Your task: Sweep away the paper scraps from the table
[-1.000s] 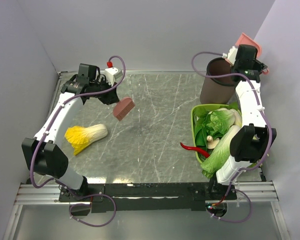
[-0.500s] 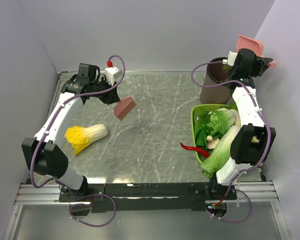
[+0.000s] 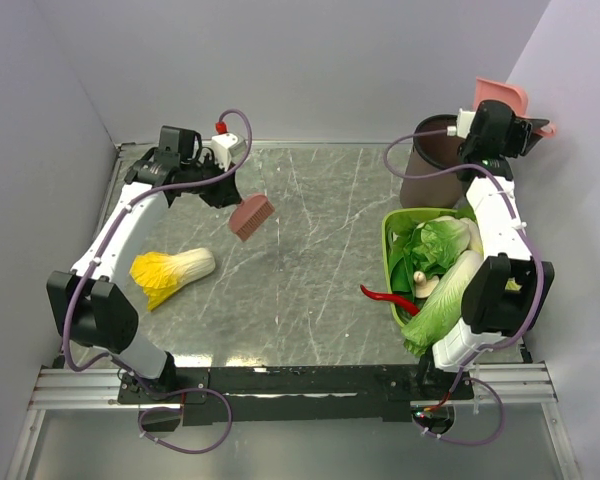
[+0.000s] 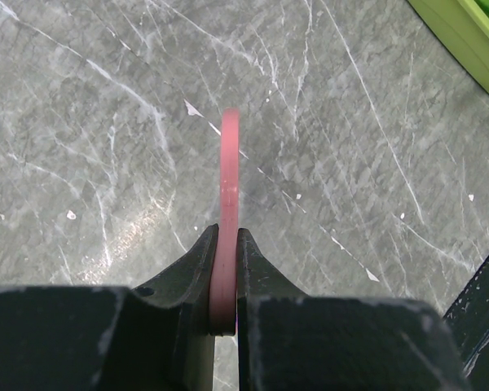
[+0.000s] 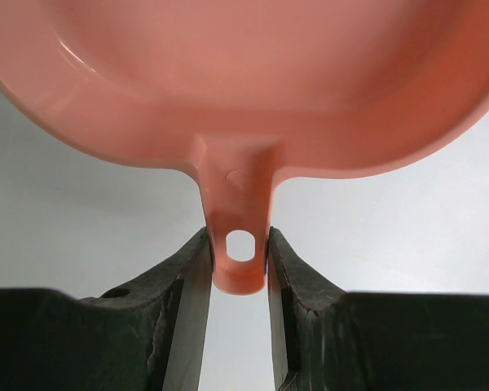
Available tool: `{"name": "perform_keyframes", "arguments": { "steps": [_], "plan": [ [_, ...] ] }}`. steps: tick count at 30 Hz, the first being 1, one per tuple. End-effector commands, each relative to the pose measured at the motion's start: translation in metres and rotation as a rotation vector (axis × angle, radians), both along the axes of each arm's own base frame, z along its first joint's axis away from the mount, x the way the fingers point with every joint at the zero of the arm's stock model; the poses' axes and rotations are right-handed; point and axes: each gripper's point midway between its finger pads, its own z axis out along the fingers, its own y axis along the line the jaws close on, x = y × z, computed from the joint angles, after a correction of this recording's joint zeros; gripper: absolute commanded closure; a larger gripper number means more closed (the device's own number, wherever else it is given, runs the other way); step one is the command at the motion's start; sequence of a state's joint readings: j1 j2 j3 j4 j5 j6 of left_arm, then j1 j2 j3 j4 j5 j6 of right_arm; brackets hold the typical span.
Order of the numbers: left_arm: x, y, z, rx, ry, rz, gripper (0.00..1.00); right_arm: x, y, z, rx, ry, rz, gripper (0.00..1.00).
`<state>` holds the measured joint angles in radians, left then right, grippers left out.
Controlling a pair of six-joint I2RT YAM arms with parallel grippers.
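My left jaws are closed tight on the thin pink handle of the brush (image 3: 251, 216), which hangs clear above the counter (image 3: 310, 290) towards its far left corner, bristles off the surface. From my left wrist the handle (image 4: 228, 204) shows edge-on, pinched flat between both sides. My right jaws are closed partway on the stub handle of the pink dustpan (image 3: 500, 95), gripping it at the hanging hole, as my right wrist view shows (image 5: 244, 81). The pan is raised high at the far right corner, above and just beyond the brown bin (image 3: 430, 170). I can find no paper scraps anywhere on the counter. Only part of the pan's inside shows, so I cannot tell whether any lie in it or in the bin. My worry is the pan: it seems to sit off to the far side of the bin's mouth, so anything left inside could slide out behind the counter rather than into the bin. The grip is on a short, smooth stub, so the pan could swivel if I turn my wrist sharply. Bringing it down carelessly could knock the bin over or clip the green basket (image 3: 390, 232) at the right edge. On the left, a low swing of the brush could nudge the cabbage (image 3: 175, 272).
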<state>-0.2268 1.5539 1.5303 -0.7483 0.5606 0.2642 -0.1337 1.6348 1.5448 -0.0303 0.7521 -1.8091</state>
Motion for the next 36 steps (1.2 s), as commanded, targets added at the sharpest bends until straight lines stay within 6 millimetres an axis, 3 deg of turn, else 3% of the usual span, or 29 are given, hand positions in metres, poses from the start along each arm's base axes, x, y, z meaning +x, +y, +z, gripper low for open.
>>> {"name": "perform_keyframes", "arguments": {
  "steps": [1, 4, 5, 6, 8, 12, 15, 17, 18, 19, 20, 22, 25, 26, 29, 31, 36],
  "plan": [
    [0.009, -0.009, 0.025, -0.048, -0.057, -0.02, 0.99, -0.029, 0.005, 0.039, -0.069, -0.007, -0.013, 1.0],
    [0.01, -0.011, 0.028, -0.057, -0.058, -0.027, 0.99, -0.03, 0.002, 0.032, -0.04, 0.11, -0.024, 1.0],
    [0.012, -0.012, 0.031, -0.062, -0.065, -0.03, 0.99, -0.03, 0.003, 0.041, -0.041, 0.111, -0.015, 1.0],
    [0.013, -0.012, 0.032, -0.064, -0.068, -0.028, 0.99, -0.031, 0.004, 0.032, -0.032, 0.188, 0.001, 1.0],
    [0.014, -0.013, 0.034, -0.068, -0.078, -0.028, 0.99, -0.025, 0.007, 0.038, -0.059, 0.216, 0.04, 1.0],
    [0.015, -0.012, 0.035, -0.068, -0.088, -0.028, 0.99, -0.015, 0.007, 0.03, -0.086, 0.293, 0.05, 1.0],
    [0.013, -0.011, 0.035, -0.058, -0.096, -0.03, 0.99, -0.006, 0.008, 0.043, -0.106, 0.223, 0.048, 1.0],
    [0.013, -0.007, 0.034, -0.045, -0.105, -0.019, 0.99, -0.001, 0.016, 0.073, -0.045, 0.021, 0.054, 1.0],
    [0.014, -0.007, 0.034, -0.038, -0.118, -0.018, 0.99, 0.006, 0.022, 0.067, 0.009, 0.005, 0.064, 1.0],
    [0.014, -0.005, 0.032, -0.031, -0.118, -0.012, 0.99, 0.006, 0.036, 0.044, 0.091, 0.11, 0.089, 1.0],
    [0.014, -0.004, 0.033, -0.025, -0.128, -0.009, 0.99, 0.003, 0.05, 0.065, 0.235, -0.056, 0.13, 1.0],
    [0.016, -0.002, 0.035, -0.012, -0.148, -0.01, 0.99, 0.007, 0.071, 0.045, 0.371, -0.039, 0.155, 1.0],
    [0.019, -0.001, 0.039, 0.001, -0.152, -0.017, 0.99, -0.001, 0.132, 0.012, 0.627, 0.005, 0.268, 1.0],
    [0.02, -0.001, 0.04, 0.007, -0.155, -0.017, 0.99, -0.004, 0.155, -0.012, 0.711, 0.034, 0.273, 1.0],
    [0.024, 0.002, 0.04, 0.03, -0.164, -0.013, 0.99, -0.02, 0.206, -0.044, 0.928, 0.08, 0.327, 1.0],
    [0.025, 0.005, 0.038, 0.056, -0.178, -0.005, 0.99, -0.03, 0.25, -0.064, 1.089, 0.164, 0.383, 1.0],
    [0.025, 0.013, 0.028, 0.129, -0.221, 0.001, 0.99, -0.047, 0.319, -0.098, 1.392, 0.274, 0.329, 1.0]
  ]
}}
